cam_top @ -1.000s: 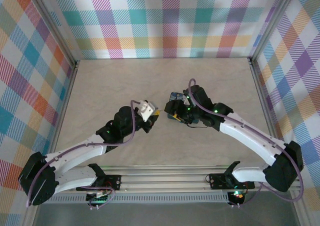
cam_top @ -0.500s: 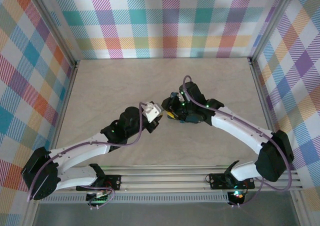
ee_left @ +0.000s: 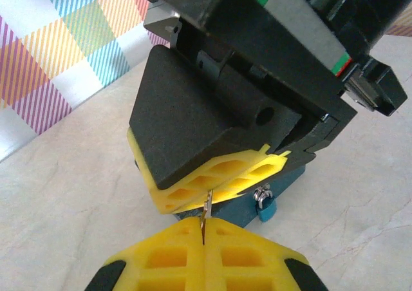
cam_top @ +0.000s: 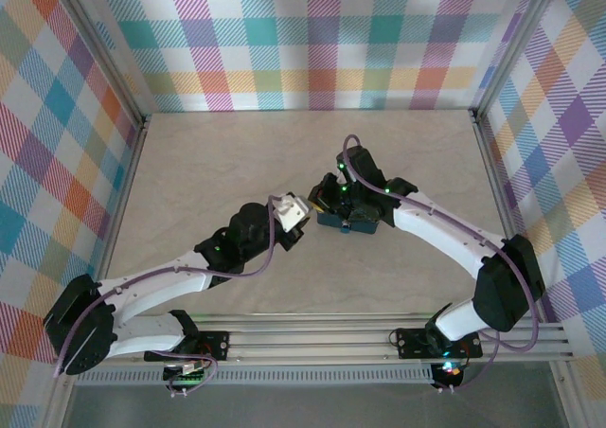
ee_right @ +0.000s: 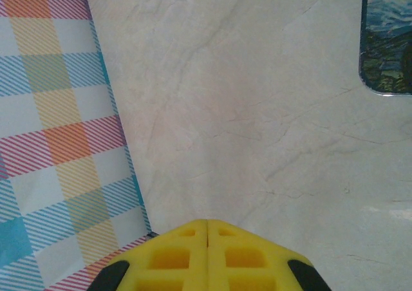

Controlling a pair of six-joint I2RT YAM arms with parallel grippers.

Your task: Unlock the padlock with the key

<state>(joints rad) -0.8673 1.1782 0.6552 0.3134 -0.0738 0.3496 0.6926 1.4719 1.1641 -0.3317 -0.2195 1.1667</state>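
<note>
My left gripper (ee_left: 205, 230) is shut on the key (ee_left: 206, 208), whose thin metal blade sticks up from between the yellow pads. The tiny padlock (ee_left: 266, 205), with a bluish body and a silver shackle, hangs on the front of a teal box (ee_left: 286, 174), a little right of the key tip. My right gripper (ee_right: 207, 223) is shut on the key's blade too. In the left wrist view its yellow fingers (ee_left: 212, 175) lie over the box's near top edge. From above, the left gripper (cam_top: 303, 222) and the right gripper (cam_top: 325, 204) nearly meet at the box (cam_top: 348, 222).
The box's starry-sky printed lid (ee_right: 388, 40) shows at the upper right of the right wrist view. Plaid walls (cam_top: 312, 40) enclose the marble table (cam_top: 208, 163) on three sides. Both arms' purple cables arch above the wrists.
The left gripper has advanced rightward with the key toward the box. The right arm has swung left and its gripper has settled over the box.
</note>
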